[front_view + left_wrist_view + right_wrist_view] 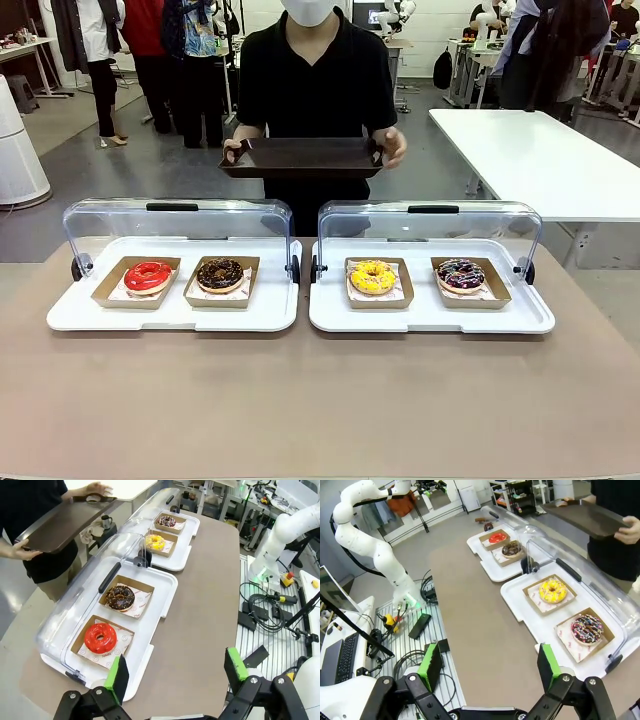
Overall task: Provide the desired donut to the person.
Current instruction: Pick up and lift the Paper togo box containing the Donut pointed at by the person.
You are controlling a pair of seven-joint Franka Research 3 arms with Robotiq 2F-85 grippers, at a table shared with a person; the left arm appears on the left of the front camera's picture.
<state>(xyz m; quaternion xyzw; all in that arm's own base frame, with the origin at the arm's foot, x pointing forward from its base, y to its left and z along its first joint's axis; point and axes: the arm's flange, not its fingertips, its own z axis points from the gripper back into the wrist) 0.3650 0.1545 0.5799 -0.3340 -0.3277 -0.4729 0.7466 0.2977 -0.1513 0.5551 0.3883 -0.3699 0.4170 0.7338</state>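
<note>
Across the table a person in a black shirt (315, 75) holds a dark brown tray (303, 157) with both hands. Two white display trays with raised clear lids hold donuts in cardboard boats. The left one carries a red-glazed donut (148, 276) (100, 637) and a chocolate donut (220, 274) (120, 598). The right one carries a yellow donut (373, 277) (552, 590) and a dark sprinkled donut (460, 274) (586, 628). My left gripper (177, 672) is open, high above the table's near left corner. My right gripper (487, 666) is open too, well back from the right tray.
The clear lids (180, 225) (430, 228) stand up behind the donuts on the person's side. A white table (540, 160) stands at the back right. Bystanders stand far off. The wrist views show cables and equipment beside the table edge.
</note>
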